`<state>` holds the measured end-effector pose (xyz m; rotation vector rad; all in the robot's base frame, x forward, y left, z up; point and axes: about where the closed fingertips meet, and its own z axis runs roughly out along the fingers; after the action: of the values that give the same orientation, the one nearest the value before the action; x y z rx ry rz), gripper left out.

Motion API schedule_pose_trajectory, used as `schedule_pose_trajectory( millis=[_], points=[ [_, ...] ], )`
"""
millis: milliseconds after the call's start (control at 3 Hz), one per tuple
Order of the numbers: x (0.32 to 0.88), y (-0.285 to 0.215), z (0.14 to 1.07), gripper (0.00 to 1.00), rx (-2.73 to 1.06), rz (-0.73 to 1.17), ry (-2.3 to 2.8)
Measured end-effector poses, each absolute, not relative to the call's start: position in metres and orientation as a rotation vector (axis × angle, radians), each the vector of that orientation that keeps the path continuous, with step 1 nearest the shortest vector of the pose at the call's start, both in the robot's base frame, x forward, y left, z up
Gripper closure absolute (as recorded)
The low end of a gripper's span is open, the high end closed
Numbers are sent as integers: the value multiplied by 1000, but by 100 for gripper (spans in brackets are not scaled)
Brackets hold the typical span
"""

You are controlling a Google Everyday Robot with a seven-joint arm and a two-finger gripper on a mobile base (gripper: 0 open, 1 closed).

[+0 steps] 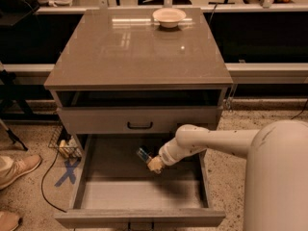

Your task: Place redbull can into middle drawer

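The redbull can (143, 154), slim, blue and silver, is being released, tilted, from the opening jaws of the gripper (150, 160), low over the rear of the middle drawer (139, 196). The drawer stands pulled out, showing its pale grey floor and walls.

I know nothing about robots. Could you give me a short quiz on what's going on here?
1. True or false: the shallow cream bowl stands on the brown cabinet top.
2. What does the two-finger gripper, low in the wide grey wood-grain middle drawer, hold? A) slim blue-and-silver redbull can B) spoon C) nothing
3. Fill in: the can is above the drawer's pale ____.
Key: 1 true; 2 C; 3 floor.
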<state>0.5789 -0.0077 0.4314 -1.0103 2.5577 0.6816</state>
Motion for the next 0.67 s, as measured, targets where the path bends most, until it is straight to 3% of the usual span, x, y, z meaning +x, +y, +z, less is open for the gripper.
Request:
schedule_pose_trajectory(
  millis=[333,667],
  points=[
    [570,-14,402,4,-944,716,2605],
    [561,-25,391,0,-902,717,2637]
  ],
)
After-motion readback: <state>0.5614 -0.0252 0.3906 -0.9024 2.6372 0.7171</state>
